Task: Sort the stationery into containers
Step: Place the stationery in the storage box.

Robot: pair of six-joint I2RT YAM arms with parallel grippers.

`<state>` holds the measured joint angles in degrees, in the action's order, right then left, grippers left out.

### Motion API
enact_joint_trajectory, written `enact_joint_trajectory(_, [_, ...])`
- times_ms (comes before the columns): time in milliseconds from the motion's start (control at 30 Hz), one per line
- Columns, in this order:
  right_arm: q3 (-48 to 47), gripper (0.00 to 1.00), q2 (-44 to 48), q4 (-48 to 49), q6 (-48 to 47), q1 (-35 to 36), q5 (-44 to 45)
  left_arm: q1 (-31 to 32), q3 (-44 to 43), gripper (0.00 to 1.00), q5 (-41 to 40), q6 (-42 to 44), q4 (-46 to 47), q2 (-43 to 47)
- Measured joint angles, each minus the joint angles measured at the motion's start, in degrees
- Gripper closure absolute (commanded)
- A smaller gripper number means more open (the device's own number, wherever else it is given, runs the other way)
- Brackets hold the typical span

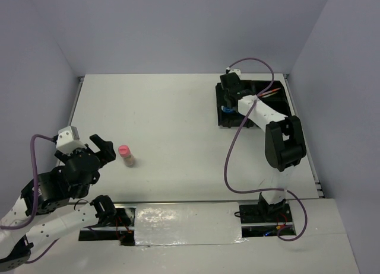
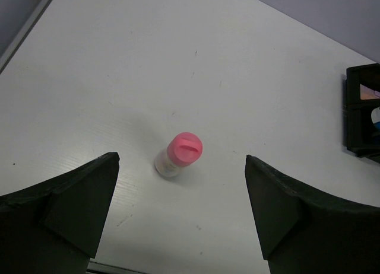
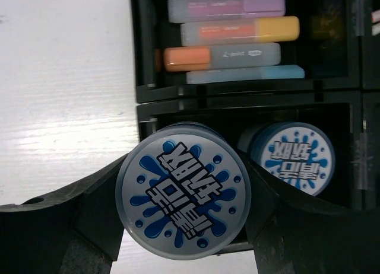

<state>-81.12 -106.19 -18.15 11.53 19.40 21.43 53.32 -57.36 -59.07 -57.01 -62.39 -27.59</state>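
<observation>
While right claw (image 3: pixel 184 210) clamped a tub (image 3: pixel 183 190) over the tray (image 3: pixel 138 48) to join its twin (image 3: pixel 300 158), left claw (image 2: pixel 181 210) gaped, bottle (image 2: pixel 180 153) at twelve o'clock.

tray (image 3: pixel 237 100): black plastic, glossy; tub (image 3: pixel 183 197): lid smooth, glossy print; bottle (image 2: pixel 181 152): pink cap smooth plastic; worktop (image 2: pixel 178 60): white, matt, faintly grained.

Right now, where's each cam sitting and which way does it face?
Top external: above and behind the robot, looking down on the table; left arm and right arm show.
Left wrist: on the left gripper, facing forward and down at the pink-capped bottle; its open fingers frame it.
Right wrist: on the right gripper, facing down into the black tray; its fingers clamp a blue tub.
Shared: top and left wrist both show the bottle and the tray.
</observation>
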Motion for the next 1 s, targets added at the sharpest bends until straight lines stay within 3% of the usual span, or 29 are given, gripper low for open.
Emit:
enact_joint_trajectory(333, [3.0, 0.96, 1.7, -0.4, 0.2, -2.0, -0.7, 0.0, 0.0, 0.01, 0.0, 0.1, 0.3, -0.4])
enact_joint_trajectory(400, [3.0, 0.88, 1.7, -0.3, 0.4, -2.1, -0.8, 0.0, 0.0, 0.01, 0.0, 0.1, 0.3, -0.4])
enact_joint_trajectory(467, [3.0, 0.65, 1.7, -0.3, 0.6, -2.1, -0.9, 0.0, 0.0, 0.01, 0.0, 0.1, 0.3, -0.4])
enact_joint_trajectory(533, [3.0, 0.53, 1.7, -0.3, 0.6, -2.1, -0.9, 0.0, 0.0, 0.01, 0.0, 0.1, 0.3, -0.4])
enact_joint_trajectory(700, [3.0, 0.5, 1.7, -0.3, 0.6, -2.2, -0.9, 0.0, 0.0, 0.01, 0.0, 0.1, 0.3, -0.4])
enact_joint_trajectory(867, [3.0, 0.28, 1.7, -0.3, 0.7, -2.3, -0.9, 0.0, 0.0, 0.01, 0.0, 0.1, 0.3, -0.4])
enact_joint_trajectory(933, [3.0, 0.13, 1.7, -0.3, 0.9, -2.4, -1.1, 0.0, 0.0, 0.01, 0.0, 0.1, 0.3, -0.4])
enact_joint_trajectory(1000, [3.0, 0.12, 1.7, -0.2, 1.1, -2.4, -1.2, 0.0, 0.0, 0.01, 0.0, 0.1, 0.3, -0.4])
